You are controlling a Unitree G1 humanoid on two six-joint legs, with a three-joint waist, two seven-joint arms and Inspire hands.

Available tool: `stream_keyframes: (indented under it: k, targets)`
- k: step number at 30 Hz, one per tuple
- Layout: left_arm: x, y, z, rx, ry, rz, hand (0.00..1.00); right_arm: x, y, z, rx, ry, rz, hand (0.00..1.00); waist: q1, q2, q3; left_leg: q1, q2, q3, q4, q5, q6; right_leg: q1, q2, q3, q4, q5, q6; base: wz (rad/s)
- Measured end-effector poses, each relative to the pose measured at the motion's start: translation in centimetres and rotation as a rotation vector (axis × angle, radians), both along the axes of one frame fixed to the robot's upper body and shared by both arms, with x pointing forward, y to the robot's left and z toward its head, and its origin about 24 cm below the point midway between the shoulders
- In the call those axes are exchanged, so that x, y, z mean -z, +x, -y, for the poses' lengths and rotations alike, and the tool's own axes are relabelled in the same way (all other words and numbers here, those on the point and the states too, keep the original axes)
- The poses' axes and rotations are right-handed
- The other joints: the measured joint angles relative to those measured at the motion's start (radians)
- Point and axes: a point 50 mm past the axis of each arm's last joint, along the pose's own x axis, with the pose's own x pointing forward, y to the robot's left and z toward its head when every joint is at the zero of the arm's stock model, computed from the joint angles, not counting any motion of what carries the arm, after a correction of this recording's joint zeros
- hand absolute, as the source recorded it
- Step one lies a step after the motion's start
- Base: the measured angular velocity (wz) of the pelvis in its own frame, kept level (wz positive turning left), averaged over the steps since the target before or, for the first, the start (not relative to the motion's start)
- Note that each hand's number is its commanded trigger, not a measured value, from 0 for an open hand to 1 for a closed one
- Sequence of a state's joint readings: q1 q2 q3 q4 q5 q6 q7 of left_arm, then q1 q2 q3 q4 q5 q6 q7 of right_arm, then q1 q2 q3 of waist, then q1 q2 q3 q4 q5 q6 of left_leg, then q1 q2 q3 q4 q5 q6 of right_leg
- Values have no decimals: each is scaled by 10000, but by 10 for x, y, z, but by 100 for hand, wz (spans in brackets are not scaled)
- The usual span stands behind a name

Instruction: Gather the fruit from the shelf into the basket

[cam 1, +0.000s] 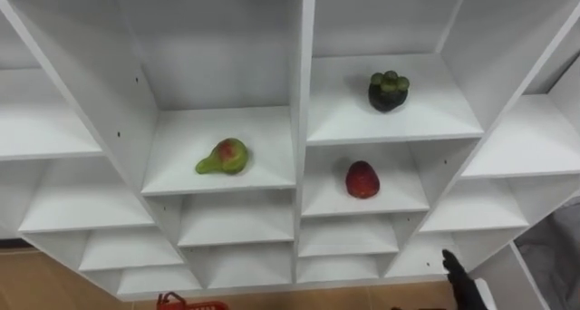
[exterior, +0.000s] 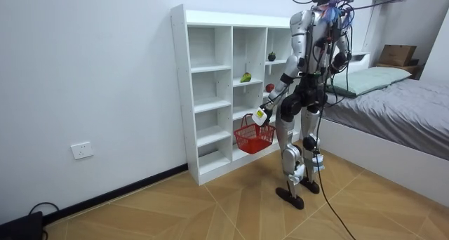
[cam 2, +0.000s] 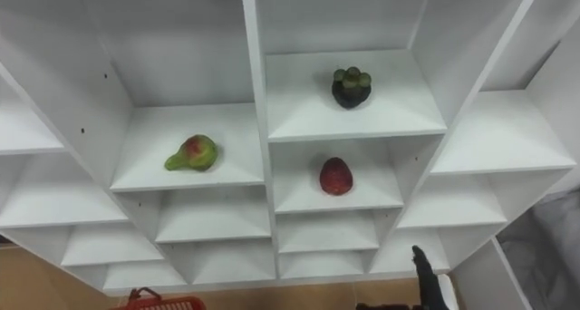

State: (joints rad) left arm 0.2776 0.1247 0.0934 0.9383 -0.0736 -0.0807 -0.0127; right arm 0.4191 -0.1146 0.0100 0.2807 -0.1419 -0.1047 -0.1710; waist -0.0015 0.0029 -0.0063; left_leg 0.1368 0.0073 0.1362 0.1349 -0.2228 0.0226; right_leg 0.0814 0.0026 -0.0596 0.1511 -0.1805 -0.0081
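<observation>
The pear [cam 1: 224,156] lies on a shelf in the closet [cam 1: 304,74]. One column to its right, the mangosteen [cam 1: 388,91] sits a shelf higher, with the strawberry [cam 1: 362,179] directly beneath it. The basket [exterior: 254,136] hangs before the lower shelves.

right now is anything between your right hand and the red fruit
Nothing visible does. The right hand shows below and right of the red fruit, which lies alone in an open-fronted compartment.

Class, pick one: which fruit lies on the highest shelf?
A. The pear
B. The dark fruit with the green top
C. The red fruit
B: the dark fruit lies on a shelf directly above the red fruit and higher than the pear.
</observation>
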Motion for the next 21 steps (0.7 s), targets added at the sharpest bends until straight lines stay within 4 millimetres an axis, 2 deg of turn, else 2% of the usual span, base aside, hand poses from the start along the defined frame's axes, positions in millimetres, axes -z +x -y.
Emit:
stream_keyframes:
  k: [2,6,8,18,21]
  targets:
    - [0,1,0,2,-13,76,100,-14,10,-2,-218,-50,844,0,-33,-12,19,20,1,26,2,0,0,17,1,-9,2,0,0,0]
    - [0,0,0,97,-128,100,100,-27,17,-4,-488,-223,1522,0,-15,-8,28,46,0,60,-6,0,0,22,-1,1,17,1,1,-1]
    - [0,1,0,159,-177,106,100,-39,22,-6,-645,-316,2120,0,-3,32,26,41,3,91,-18,-1,1,-12,7,7,18,4,5,-4]
    - [-1,1,2,415,-565,319,100,-67,36,-11,-1100,-1029,3554,0,46,48,13,-140,18,164,-32,0,2,-184,20,63,207,25,-2,-3]
    - [-1,1,2,463,-608,333,100,-81,45,-13,-1222,-1374,4369,0,61,35,20,-250,29,163,-17,2,3,-304,30,67,240,48,-10,0]
